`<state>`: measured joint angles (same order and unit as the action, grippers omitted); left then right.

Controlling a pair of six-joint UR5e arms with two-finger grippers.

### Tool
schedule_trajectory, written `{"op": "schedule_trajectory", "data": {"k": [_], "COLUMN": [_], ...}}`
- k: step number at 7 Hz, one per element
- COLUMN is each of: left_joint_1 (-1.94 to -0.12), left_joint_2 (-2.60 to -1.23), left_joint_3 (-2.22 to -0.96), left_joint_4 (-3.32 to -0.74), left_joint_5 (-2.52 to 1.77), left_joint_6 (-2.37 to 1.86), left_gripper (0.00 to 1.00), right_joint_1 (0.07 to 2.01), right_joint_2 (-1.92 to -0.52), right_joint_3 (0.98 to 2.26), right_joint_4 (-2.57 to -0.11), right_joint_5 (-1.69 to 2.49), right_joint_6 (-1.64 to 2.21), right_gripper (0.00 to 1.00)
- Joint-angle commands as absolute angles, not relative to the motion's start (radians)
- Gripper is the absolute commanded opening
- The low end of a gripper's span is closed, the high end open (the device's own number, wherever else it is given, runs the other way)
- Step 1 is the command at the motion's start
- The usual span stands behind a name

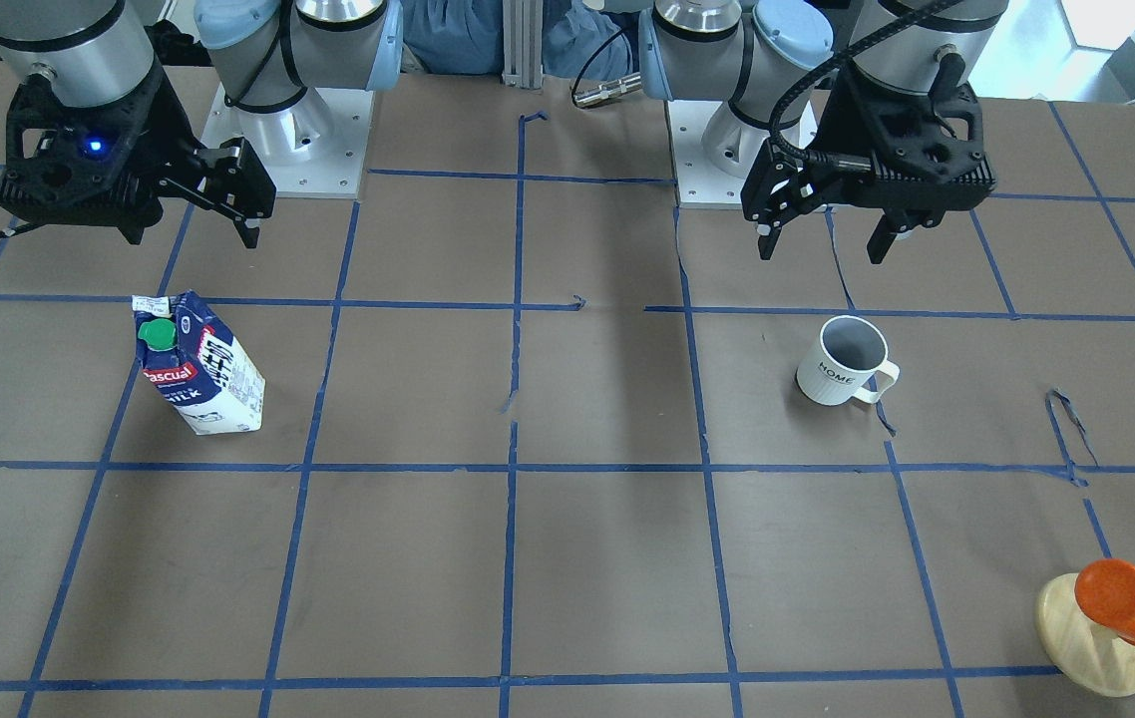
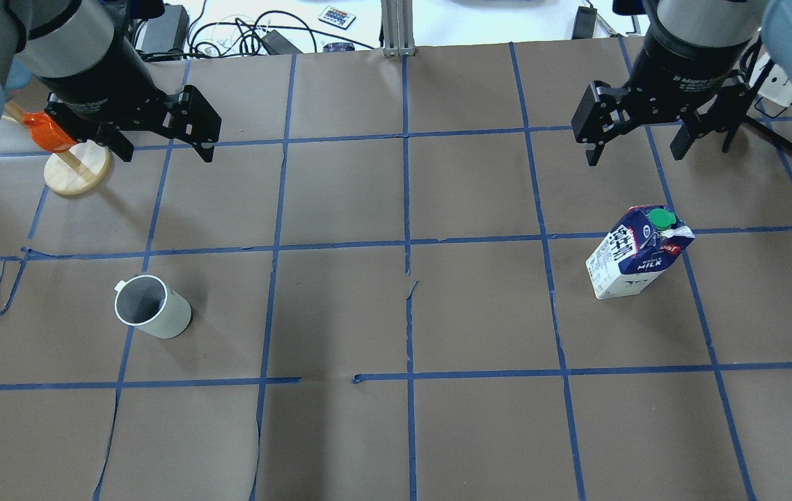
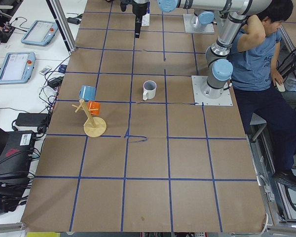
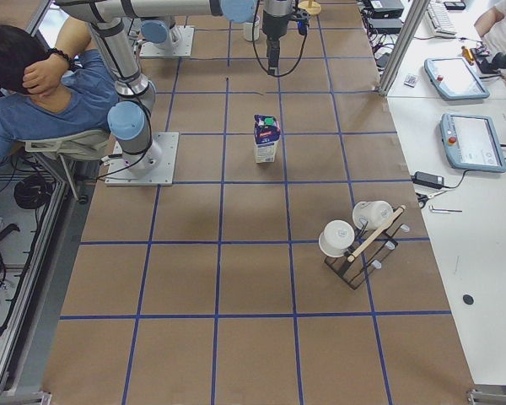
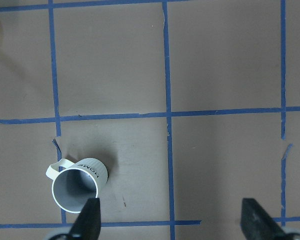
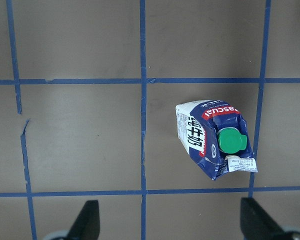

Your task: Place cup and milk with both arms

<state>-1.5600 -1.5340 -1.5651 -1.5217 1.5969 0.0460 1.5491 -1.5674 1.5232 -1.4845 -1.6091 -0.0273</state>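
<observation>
The white cup [image 1: 842, 361] stands upright on the brown table, also in the overhead view [image 2: 154, 308] and the left wrist view [image 5: 80, 182]. My left gripper [image 1: 822, 239] [image 2: 165, 153] [image 5: 171, 222] hangs open and empty above the table, farther out than the cup in the overhead view. The blue and white milk carton [image 1: 198, 364] [image 2: 636, 252] [image 6: 212, 140] stands upright with its green cap on top. My right gripper [image 1: 190, 237] [image 2: 635, 154] [image 6: 172, 222] is open and empty, raised, farther out than the carton in the overhead view.
An orange cup on a pale wooden stand [image 1: 1121, 608] [image 2: 55, 139] sits near the table's far edge on my left, with a blue cup [image 3: 87, 92] on it. A rack with white cups [image 4: 358, 240] stands on my right side. A seated person [image 3: 256, 49] is behind the arm bases.
</observation>
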Motion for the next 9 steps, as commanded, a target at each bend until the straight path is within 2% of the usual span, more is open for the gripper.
{"op": "schedule_trajectory", "data": {"k": [1, 3, 5, 7, 9], "left_joint_1": [-1.560, -1.542, -1.445, -1.379, -1.303], "left_joint_2": [-1.535, -1.536, -1.546, -1.549, -1.558], "left_joint_3": [-1.568, -1.594, -1.655, -1.789, -1.938], "left_joint_4": [-1.522, -1.520, -1.517, -1.444, -1.334], "left_joint_5": [1.595, 1.598, 1.595, 1.594, 1.586], "left_joint_6": [0.035, 0.037, 0.049, 0.086, 0.253], "left_gripper": [1.00, 1.00, 1.00, 1.00, 1.00], "right_joint_1": [1.492, 1.390, 1.390, 1.388, 1.390], "right_joint_2": [-1.566, -1.560, -1.559, -1.507, -1.500], "right_joint_3": [1.525, 1.526, 1.558, 1.604, 1.615], "right_joint_4": [-1.480, -1.474, -1.491, -1.606, -1.609], "right_joint_5": [-1.609, -1.608, -1.602, -1.585, -1.600], "right_joint_6": [-0.078, -0.129, -0.192, -0.199, -0.196], "right_gripper": [1.00, 1.00, 1.00, 1.00, 1.00]}}
